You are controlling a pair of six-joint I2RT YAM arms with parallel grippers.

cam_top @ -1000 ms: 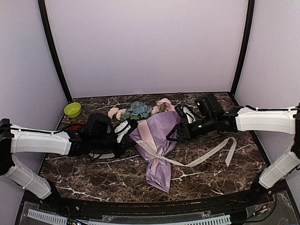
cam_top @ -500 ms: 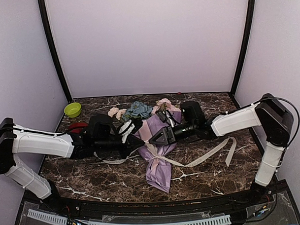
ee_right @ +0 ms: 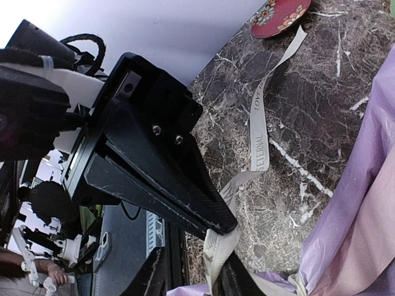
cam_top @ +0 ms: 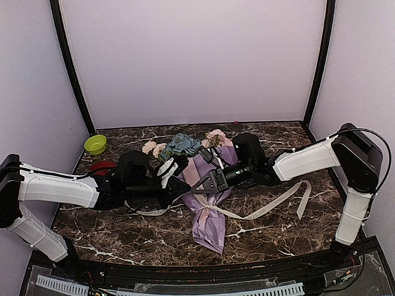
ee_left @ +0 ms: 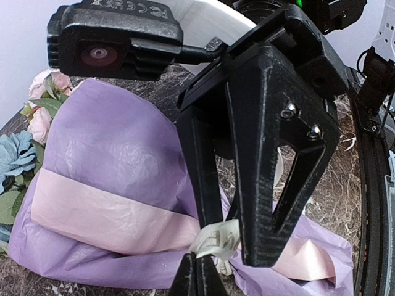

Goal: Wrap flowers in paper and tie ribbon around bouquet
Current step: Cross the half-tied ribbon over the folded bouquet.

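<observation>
Pinching ribbon [ee_right: 256,135] in shut left end effector [ee_left: 196,277]; straddling it with narrow right end effector [ee_right: 196,277], touch unclear; blocking bouquet [cam_top: 208,219] middle.

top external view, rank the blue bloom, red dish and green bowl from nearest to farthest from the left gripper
From the left gripper:
1. blue bloom, just behind it, toward the back wall.
2. red dish, off to its left, partly hidden.
3. green bowl, back-left corner, beyond the dish.
</observation>
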